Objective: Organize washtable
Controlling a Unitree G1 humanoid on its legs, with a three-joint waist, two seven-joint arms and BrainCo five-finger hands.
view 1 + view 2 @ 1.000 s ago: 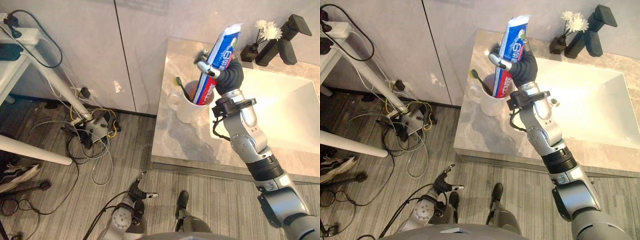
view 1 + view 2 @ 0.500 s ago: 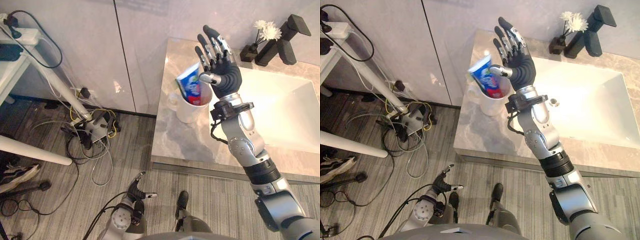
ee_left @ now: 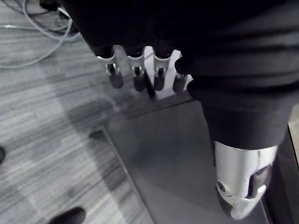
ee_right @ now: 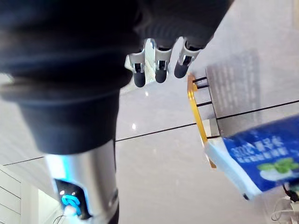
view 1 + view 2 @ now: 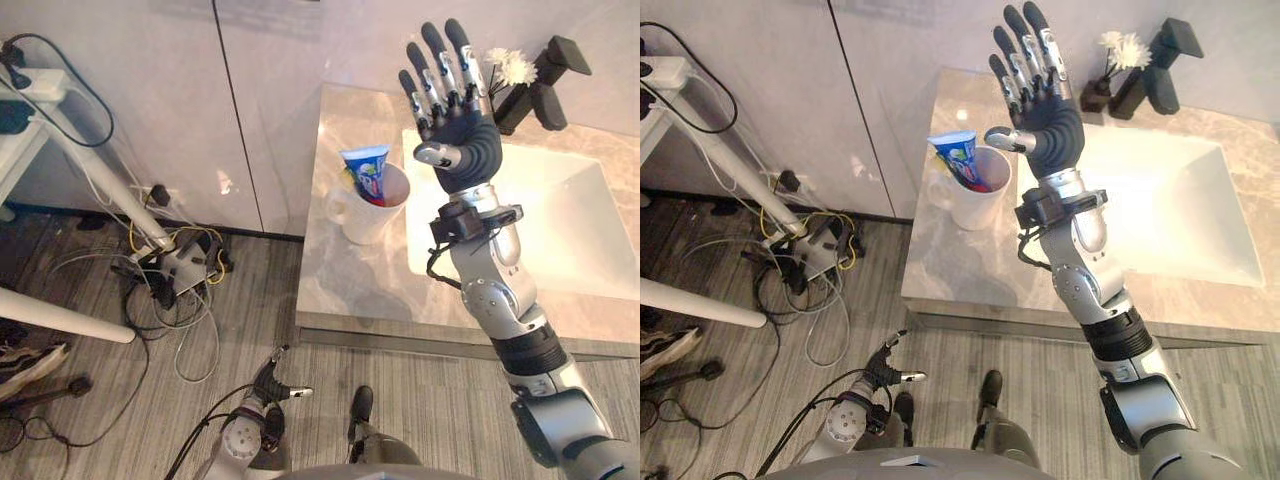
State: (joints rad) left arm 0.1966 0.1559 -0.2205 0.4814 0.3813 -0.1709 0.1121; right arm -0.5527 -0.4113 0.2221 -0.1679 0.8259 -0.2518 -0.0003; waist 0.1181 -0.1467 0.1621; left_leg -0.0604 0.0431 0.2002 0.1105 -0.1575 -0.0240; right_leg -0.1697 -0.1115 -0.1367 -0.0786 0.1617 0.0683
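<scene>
Standing tilted in the white mug (image 5: 360, 215) on the washtable (image 5: 345, 290), centre of the left eye view, is the toothpaste tube (image 5: 367, 172). The right hand (image 5: 455, 140) is raised beside it, fingers spread and empty. The right wrist view adds the tube's blue-white end. The sink (image 5: 590, 250) and faucet (image 5: 545, 85) sit upper right. The left hand (image 5: 270, 383) hangs relaxed, bottom centre. A second ago the right hand gripped the tube.

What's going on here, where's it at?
The robot is tidying a washstand. A toothpaste tube stands in the white mug on the marble counter, beside the sink. The right hand is raised above the mug, fingers straight and spread, holding nothing. The left hand hangs low over the floor, relaxed and empty. A faucet and a small flower vase are at the back of the counter.
</scene>
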